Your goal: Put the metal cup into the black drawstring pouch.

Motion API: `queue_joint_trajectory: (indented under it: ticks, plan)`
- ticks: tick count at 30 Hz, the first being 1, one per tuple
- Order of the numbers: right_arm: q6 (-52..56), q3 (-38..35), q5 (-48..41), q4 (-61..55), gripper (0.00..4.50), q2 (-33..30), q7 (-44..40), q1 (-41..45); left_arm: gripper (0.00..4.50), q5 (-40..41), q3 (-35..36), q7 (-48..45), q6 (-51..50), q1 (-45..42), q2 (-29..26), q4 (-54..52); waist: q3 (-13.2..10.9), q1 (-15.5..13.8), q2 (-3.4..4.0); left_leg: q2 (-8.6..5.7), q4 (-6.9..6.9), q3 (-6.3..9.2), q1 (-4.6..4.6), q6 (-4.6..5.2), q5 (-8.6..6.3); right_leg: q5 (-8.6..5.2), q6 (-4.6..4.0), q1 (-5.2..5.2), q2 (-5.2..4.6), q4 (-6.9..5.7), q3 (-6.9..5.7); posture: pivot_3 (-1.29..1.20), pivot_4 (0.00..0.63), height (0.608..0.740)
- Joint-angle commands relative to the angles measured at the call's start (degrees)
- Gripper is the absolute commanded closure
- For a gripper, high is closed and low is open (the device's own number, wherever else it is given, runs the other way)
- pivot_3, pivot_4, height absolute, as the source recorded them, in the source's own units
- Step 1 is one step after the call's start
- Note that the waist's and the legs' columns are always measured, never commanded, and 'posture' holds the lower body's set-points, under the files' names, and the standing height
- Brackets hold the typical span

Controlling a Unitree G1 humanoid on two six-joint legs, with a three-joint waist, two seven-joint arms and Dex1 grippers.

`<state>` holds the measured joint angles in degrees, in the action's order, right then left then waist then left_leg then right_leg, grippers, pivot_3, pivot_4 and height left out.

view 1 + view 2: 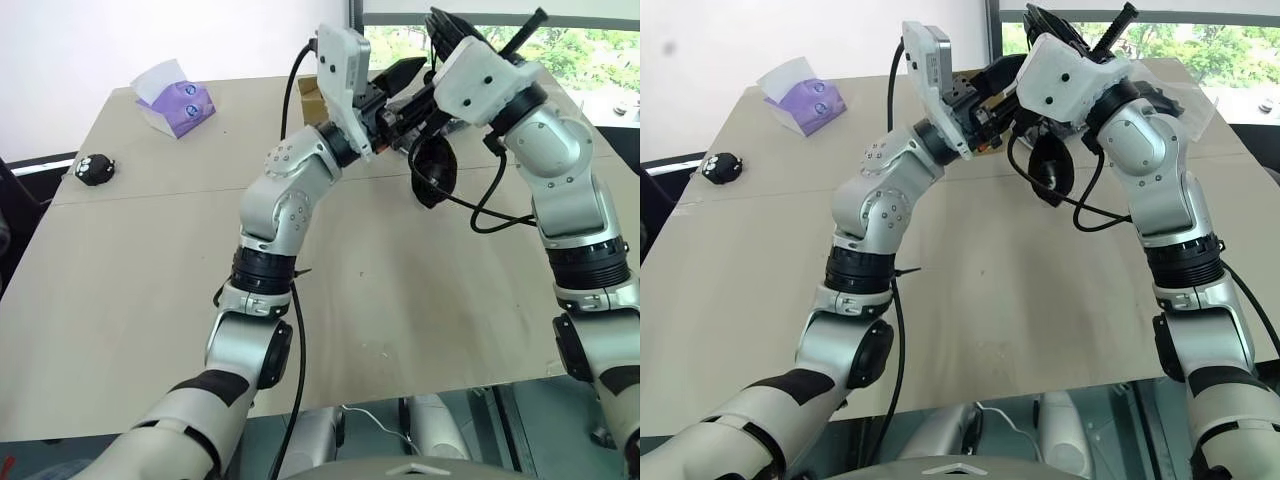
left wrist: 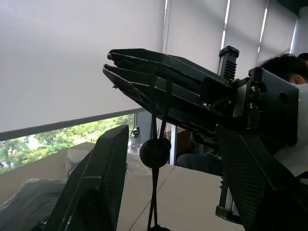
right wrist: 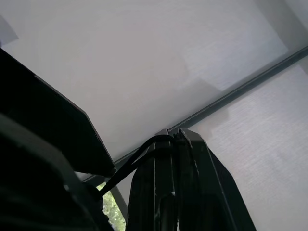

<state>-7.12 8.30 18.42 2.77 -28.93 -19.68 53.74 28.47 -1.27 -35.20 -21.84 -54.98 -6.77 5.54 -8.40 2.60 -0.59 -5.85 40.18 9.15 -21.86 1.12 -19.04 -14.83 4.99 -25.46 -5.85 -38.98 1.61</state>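
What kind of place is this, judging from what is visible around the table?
Probably an office or lab room. A plain tan table holds a purple tissue box, tall windows with white roller blinds look onto green trees, and a person sits at the far side.

The surface (image 1: 150,260) looks like matt pale wood, smooth with faint specks. The pouch (image 1: 432,168) hanging above it is soft black cloth on a thin cord (image 2: 155,192). At ten o'clock, a purple tissue box (image 1: 180,108) shows crinkly white paper.
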Motion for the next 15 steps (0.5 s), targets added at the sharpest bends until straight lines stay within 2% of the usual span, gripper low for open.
queue_joint_trajectory:
  ticks: [1, 15]
  plan:
    - [-0.97, -1.26, -0.64, -3.16, 4.5, 0.34, 0.1, 0.8, 1.56, -1.48, -0.68, -0.29, 1.29, -0.79, 0.0, -1.39, 0.0, -0.01, 0.0, 0.0, 0.0, 0.0, 0.0, 0.0, 0.0, 0.0, 0.0, 0.0, 0.0, 0.0, 0.0, 0.0, 0.15, 0.74]
    - [-0.41, -1.57, -0.74, -3.28, 4.5, 0.75, 0.27, 1.03, 1.56, -9.82, -2.65, -1.64, 8.8, -0.03, -2.3, 1.57, 0.01, -0.01, 0.01, -0.01, 0.03, -0.01, -0.05, 0.0, 0.0, 0.0, 0.0, -0.06, -0.01, -0.02, 0.0, 0.0, 0.15, 0.74]
